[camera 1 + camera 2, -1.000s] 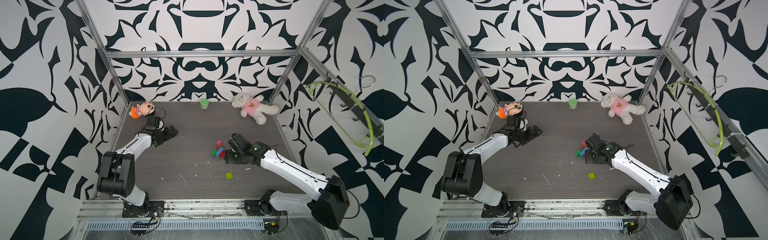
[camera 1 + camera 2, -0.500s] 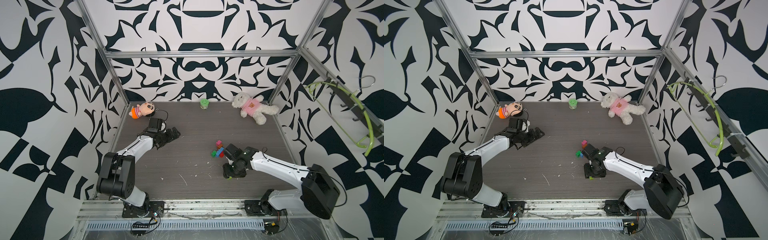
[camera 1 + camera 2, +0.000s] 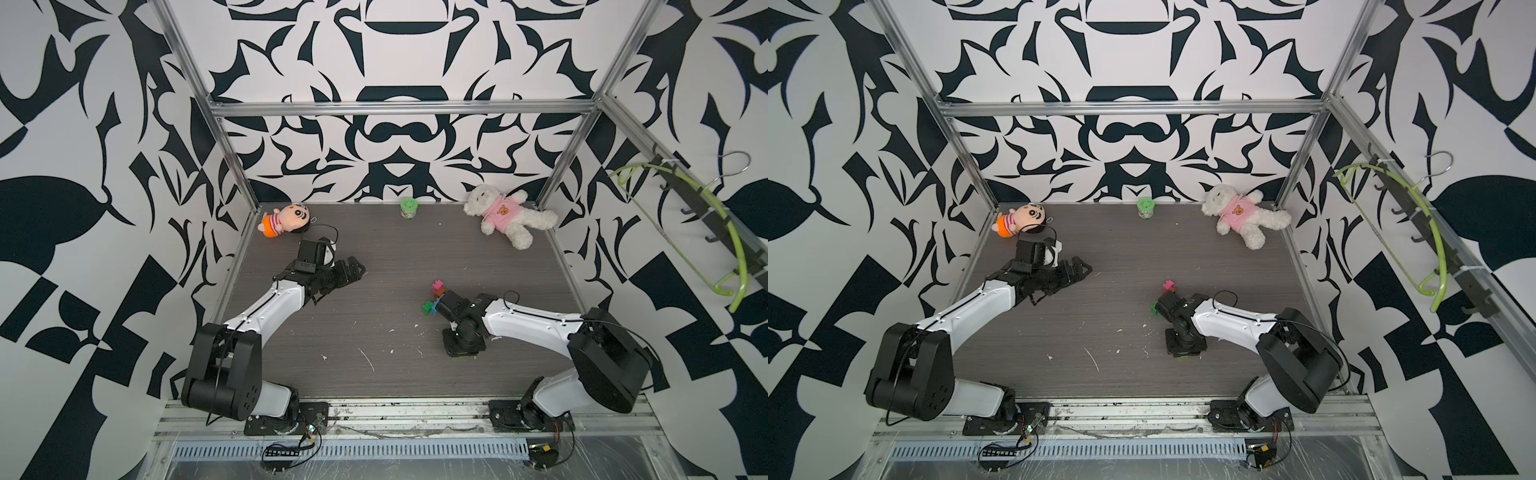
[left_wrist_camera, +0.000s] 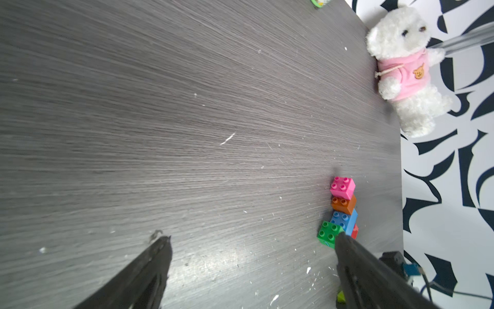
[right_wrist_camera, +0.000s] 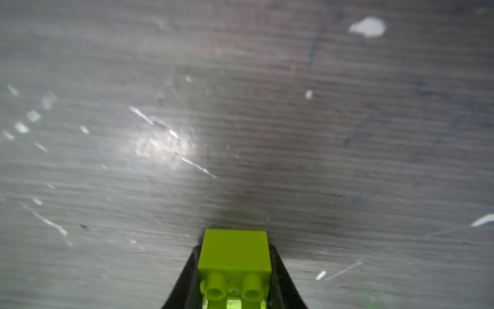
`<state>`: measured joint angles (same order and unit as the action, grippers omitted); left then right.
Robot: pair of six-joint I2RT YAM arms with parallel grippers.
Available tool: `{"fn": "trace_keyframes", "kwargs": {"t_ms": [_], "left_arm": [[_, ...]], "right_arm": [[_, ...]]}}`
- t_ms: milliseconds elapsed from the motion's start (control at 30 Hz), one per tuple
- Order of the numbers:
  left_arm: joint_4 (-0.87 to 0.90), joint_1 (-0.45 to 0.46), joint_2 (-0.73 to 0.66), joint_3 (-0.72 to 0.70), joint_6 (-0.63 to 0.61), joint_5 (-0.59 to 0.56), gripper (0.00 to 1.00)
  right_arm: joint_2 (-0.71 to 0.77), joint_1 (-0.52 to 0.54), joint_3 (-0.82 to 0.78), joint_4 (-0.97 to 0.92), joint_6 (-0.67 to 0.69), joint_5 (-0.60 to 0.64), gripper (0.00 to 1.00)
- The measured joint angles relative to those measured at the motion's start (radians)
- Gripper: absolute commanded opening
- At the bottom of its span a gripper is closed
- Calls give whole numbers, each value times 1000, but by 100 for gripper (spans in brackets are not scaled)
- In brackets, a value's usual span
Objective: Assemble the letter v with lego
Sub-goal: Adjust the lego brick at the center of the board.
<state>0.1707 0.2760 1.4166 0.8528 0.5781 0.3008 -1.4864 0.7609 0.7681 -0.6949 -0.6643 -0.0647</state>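
Observation:
Joined lego stands right of the table's middle: a pink brick (image 4: 342, 187), an orange-brown one (image 4: 343, 204), a long blue one (image 4: 344, 220), a dark green one (image 4: 328, 234) and a red edge (image 4: 355, 231). The pink (image 3: 437, 286) and dark green (image 3: 427, 306) bricks show in both top views. Just in front of this cluster my right gripper (image 3: 461, 349) points straight down at the table. It is shut on the lime brick (image 5: 234, 256), studs toward the camera, which is hidden in both top views. My left gripper (image 3: 353, 272) hovers open and empty at the left, its fingertips (image 4: 165, 240) wide apart.
A small doll (image 3: 284, 218) lies at the back left corner, a white teddy in a pink shirt (image 3: 509, 218) at the back right, and a green cup (image 3: 408, 207) against the back wall. Metal frame posts bound the table. White flecks dot the surface.
My right gripper moved from beside the brick cluster toward the table's front, came down over the lime brick and shut on it. The left arm has barely shifted.

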Motion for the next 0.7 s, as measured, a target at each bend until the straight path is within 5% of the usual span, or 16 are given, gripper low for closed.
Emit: {"fn": "trace_keyframes", "kwargs": {"t_ms": [233, 500, 700], "left_arm": [[-24, 62, -24, -15, 0, 19, 100], [-169, 146, -134, -107, -52, 150, 97], [-320, 163, -109, -130, -14, 269, 94]], "right_arm": [[32, -26, 40, 109, -6, -57, 8], [5, -225, 127, 473, -80, -406, 1], [-14, -253, 135, 643, -145, -565, 0]]}}
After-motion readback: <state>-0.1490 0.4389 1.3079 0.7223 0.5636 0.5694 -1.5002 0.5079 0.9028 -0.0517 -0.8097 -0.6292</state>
